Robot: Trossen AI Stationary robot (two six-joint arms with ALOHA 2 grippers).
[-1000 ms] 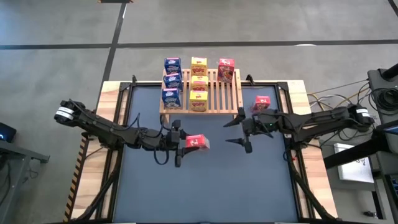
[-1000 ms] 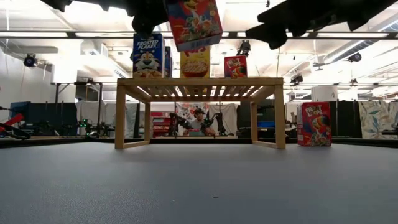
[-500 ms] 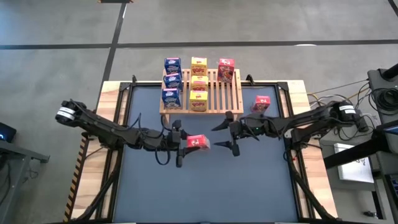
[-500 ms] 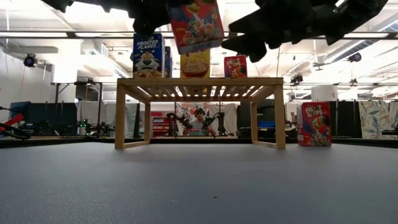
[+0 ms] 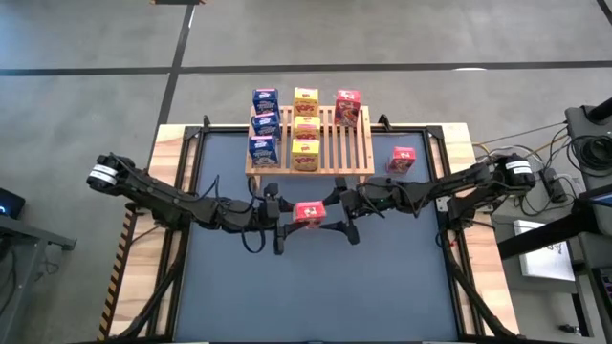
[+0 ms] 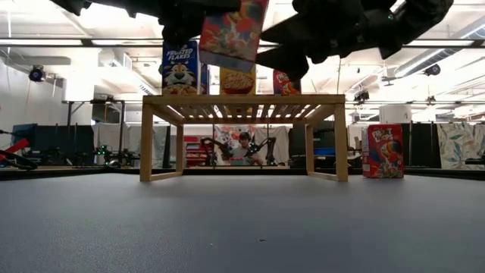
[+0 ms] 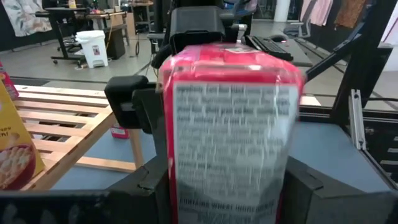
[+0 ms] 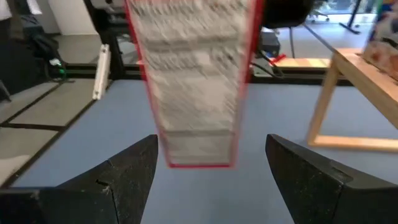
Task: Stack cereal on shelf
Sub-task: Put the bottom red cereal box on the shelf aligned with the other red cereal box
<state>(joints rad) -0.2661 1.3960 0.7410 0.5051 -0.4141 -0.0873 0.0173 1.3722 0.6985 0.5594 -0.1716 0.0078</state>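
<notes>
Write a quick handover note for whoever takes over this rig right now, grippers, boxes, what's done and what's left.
Left gripper: shut on a red cereal box, held in the air over the table in front of the shelf.
Right gripper: open, fingers either side of that same box, not closed on it.
Done: three blue, three yellow and one red box on the shelf.
Left: hand over and shelve the held box, then the red box on the table right of the shelf.

The right gripper (image 5: 337, 216) has swept leftward; its open jaws now flank the held red box (image 5: 308, 212)
</notes>
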